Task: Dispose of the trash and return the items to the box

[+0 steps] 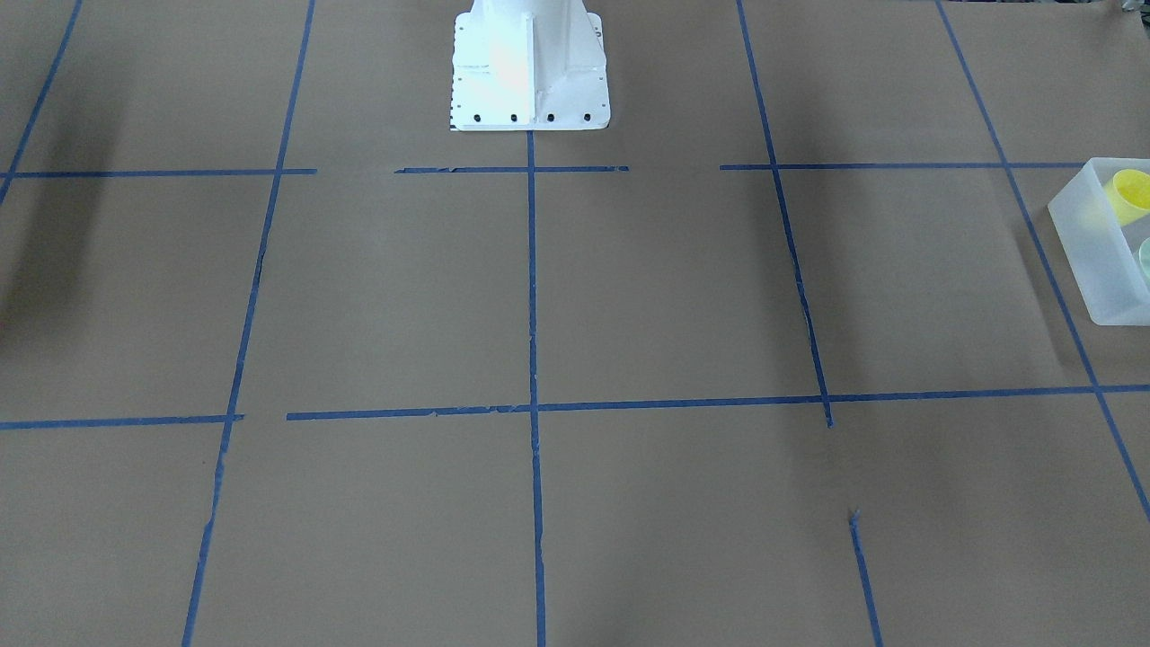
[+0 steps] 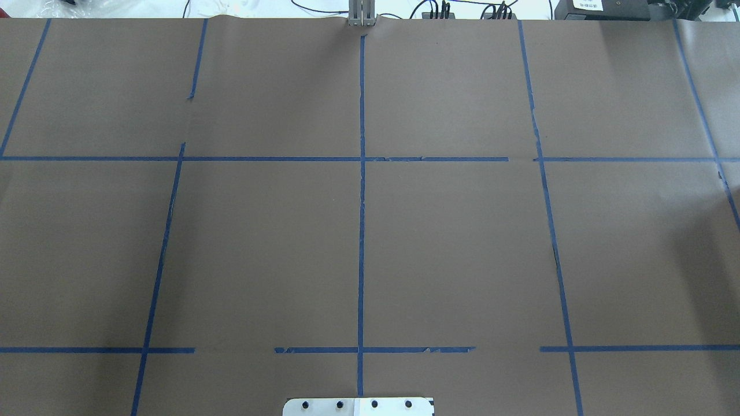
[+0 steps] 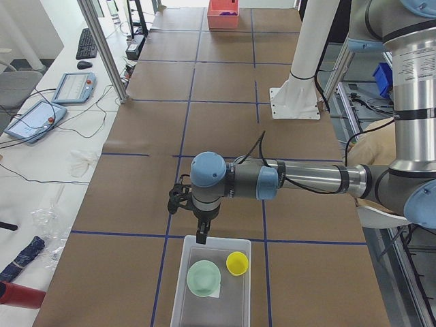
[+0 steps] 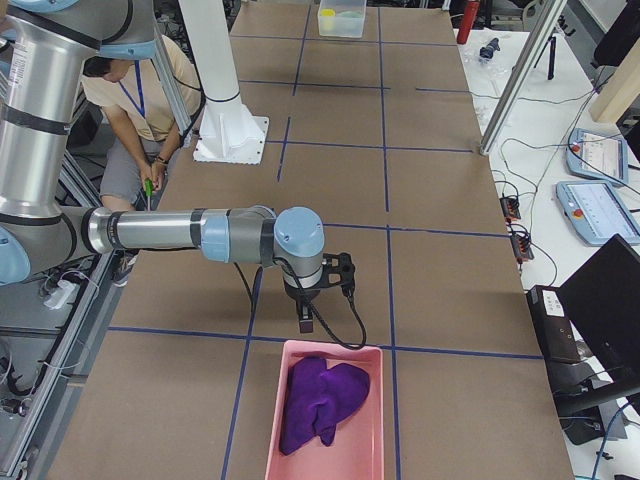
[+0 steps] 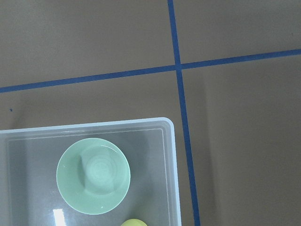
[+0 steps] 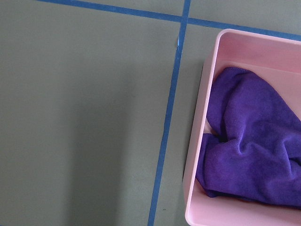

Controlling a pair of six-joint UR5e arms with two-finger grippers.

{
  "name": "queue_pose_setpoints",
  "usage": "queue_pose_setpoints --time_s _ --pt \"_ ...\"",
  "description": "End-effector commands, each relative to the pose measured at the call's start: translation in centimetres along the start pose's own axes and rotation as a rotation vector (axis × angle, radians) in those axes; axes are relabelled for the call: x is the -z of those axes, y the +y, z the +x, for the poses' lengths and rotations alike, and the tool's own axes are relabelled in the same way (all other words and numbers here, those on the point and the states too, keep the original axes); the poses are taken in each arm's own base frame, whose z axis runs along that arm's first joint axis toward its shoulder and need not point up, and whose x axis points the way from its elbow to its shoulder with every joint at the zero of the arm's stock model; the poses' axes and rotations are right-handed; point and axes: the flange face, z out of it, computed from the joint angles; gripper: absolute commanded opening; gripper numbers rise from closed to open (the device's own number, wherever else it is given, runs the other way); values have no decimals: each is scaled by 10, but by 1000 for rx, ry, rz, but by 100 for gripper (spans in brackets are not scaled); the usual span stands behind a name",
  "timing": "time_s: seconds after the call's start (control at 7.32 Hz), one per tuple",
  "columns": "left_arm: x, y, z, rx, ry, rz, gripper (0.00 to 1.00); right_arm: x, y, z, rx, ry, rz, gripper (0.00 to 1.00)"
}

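The frosted-white box (image 3: 231, 303) stands at the table's left end. The mint-green bowl (image 3: 204, 278) and the yellow cup (image 3: 237, 263) lie inside it. The left wrist view looks down on the box's corner (image 5: 170, 155), the bowl (image 5: 93, 175) and a sliver of the cup (image 5: 134, 222). The front view shows the box (image 1: 1092, 261) and the cup (image 1: 1130, 193) at its right edge. My left gripper (image 3: 202, 235) hangs above the box's far rim. My right gripper (image 4: 305, 320) hangs just before the pink bin. Whether either gripper is open or shut, I cannot tell.
A pink bin (image 4: 330, 347) at the table's right end holds a purple cloth (image 4: 320, 400); both show in the right wrist view, bin (image 6: 195, 155) and cloth (image 6: 249, 141). The white robot base (image 1: 528, 67) stands at the table's middle. Blue tape lines cross the brown table.
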Motion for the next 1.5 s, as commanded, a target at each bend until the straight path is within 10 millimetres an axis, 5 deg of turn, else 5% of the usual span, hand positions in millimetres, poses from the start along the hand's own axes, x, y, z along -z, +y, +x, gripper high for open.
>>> queue_pose_setpoints --time_s 0.0,1.37 --pt "1 -1 0 -1 2 4 100 1 -1 -1 4 -2 4 100" --pt "6 -9 3 -13 1 18 100 0 -2 -3 4 -2 2 100"
